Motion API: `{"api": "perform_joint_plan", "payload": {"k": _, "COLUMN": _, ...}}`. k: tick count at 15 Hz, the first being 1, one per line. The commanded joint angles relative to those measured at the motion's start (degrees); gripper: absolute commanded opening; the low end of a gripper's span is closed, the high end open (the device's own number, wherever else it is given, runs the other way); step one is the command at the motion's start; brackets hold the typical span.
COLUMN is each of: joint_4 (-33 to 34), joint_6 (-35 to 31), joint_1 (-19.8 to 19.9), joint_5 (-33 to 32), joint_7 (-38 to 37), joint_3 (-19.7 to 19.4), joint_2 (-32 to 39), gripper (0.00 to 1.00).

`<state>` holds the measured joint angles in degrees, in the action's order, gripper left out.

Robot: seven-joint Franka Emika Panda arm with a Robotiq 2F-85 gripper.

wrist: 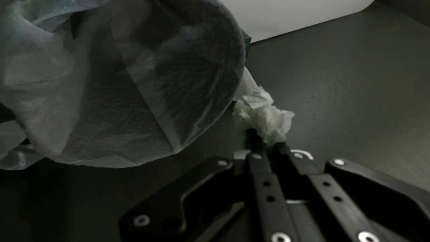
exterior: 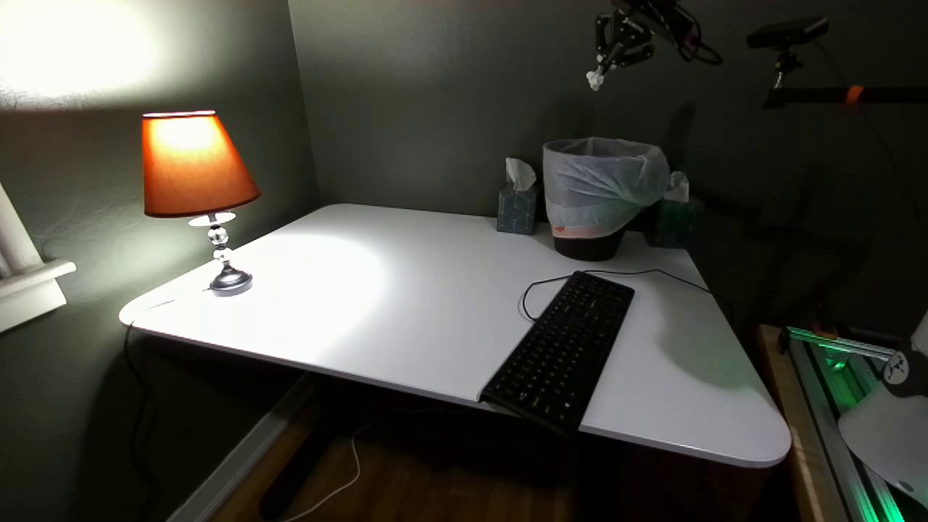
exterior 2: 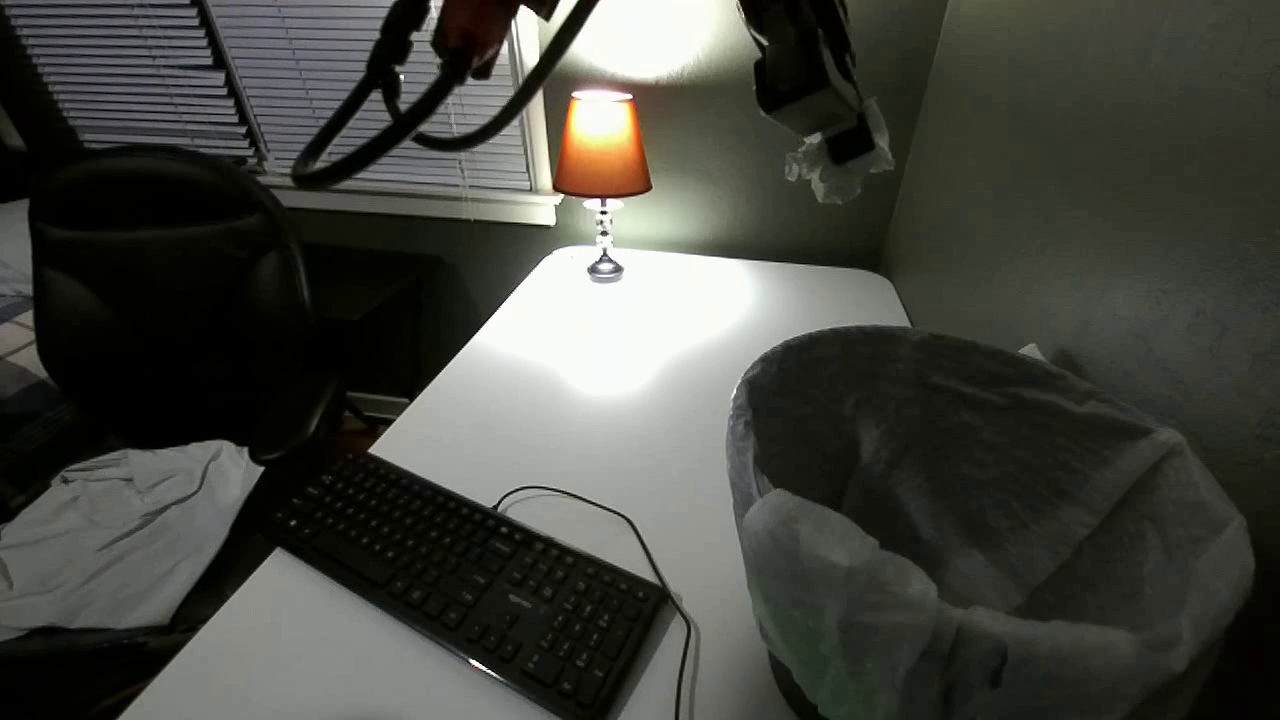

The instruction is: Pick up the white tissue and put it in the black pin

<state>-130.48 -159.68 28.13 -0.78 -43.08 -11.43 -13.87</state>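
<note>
A robot's hand (wrist: pixel 267 141), clenched on the crumpled tissue (wrist: pixel 263 116), hangs higher than the bin (exterior: pixel 589 249) on the tabletop (exterior: pixel 435 290). Dropped here, the tissue could fall outside or catch on the liner (exterior: pixel 605 190), as the wrist view seems to place it beside the bin's mouth, not over it. In an exterior view the drop's height shows, as does a box (exterior: pixel 516 212) beside the bin; the wrist view gives no height and only a sliver of box.

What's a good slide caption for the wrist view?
Gripper pinching a crumpled white tissue, the bag-lined bin open at the picture's left.
</note>
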Motion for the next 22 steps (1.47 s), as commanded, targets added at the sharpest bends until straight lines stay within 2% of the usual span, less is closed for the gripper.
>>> {"api": "perform_joint_plan", "payload": {"k": 1, "joint_4": 0.49, "joint_6": -1.09, "joint_1": 2.75, "joint_5": -3.27, "joint_7": -7.27, "joint_3": 1.89, "joint_2": 1.13, "gripper": 0.02}}
{"api": "perform_joint_plan", "payload": {"k": 3, "joint_4": 0.49, "joint_6": -0.97, "joint_1": 3.49, "joint_5": -4.48, "joint_7": -9.75, "joint_3": 2.38, "joint_2": 1.18, "gripper": 0.02}}
{"api": "perform_joint_plan", "payload": {"k": 4, "joint_4": 0.47, "joint_6": -1.09, "joint_1": 3.80, "joint_5": -5.06, "joint_7": -10.88, "joint_3": 2.60, "joint_2": 1.22, "gripper": 0.34}}
{"api": "perform_joint_plan", "payload": {"k": 6, "joint_4": 0.39, "joint_6": -1.25, "joint_1": 4.24, "joint_5": -5.95, "joint_7": -12.75, "joint_3": 2.98, "joint_2": 1.19, "gripper": 0.41}}
{"api": "perform_joint_plan", "payload": {"k": 13, "joint_4": -0.02, "joint_6": -1.93, "joint_1": 5.74, "joint_5": -9.43, "joint_7": -17.71, "joint_3": 4.50, "joint_2": 0.87, "gripper": 0.94}}
{"api": "perform_joint_plan", "payload": {"k": 14, "joint_4": -0.15, "joint_6": -2.09, "joint_1": 5.81, "joint_5": -9.99, "joint_7": -17.82, "joint_3": 4.69, "joint_2": 0.77, "gripper": 0.99}}
{"api": "perform_joint_plan", "payload": {"k": 17, "joint_4": -0.68, "joint_6": -0.43, "joint_1": 4.96, "joint_5": -13.22, "joint_7": -13.95, "joint_3": 5.48, "joint_2": 0.19, "gripper": 1.00}}
{"api": "perform_joint_plan", "payload": {"k": 19, "joint_4": -0.68, "joint_6": 2.97, "joint_1": 5.65, "joint_5": -18.15, "joint_7": -13.35, "joint_3": 7.06, "joint_2": 0.01, "gripper": 1.00}}
{"api": "perform_joint_plan", "payload": {"k": 20, "joint_4": -0.65, "joint_6": 5.12, "joint_1": 4.21, "joint_5": -20.37, "joint_7": -13.03, "joint_3": 6.37, "joint_2": 0.00, "gripper": 1.00}}
{"api": "perform_joint_plan", "payload": {"k": 22, "joint_4": -0.50, "joint_6": 8.87, "joint_1": 3.90, "joint_5": -26.01, "joint_7": -14.07, "joint_3": 7.20, "joint_2": 0.33, "gripper": 1.00}}
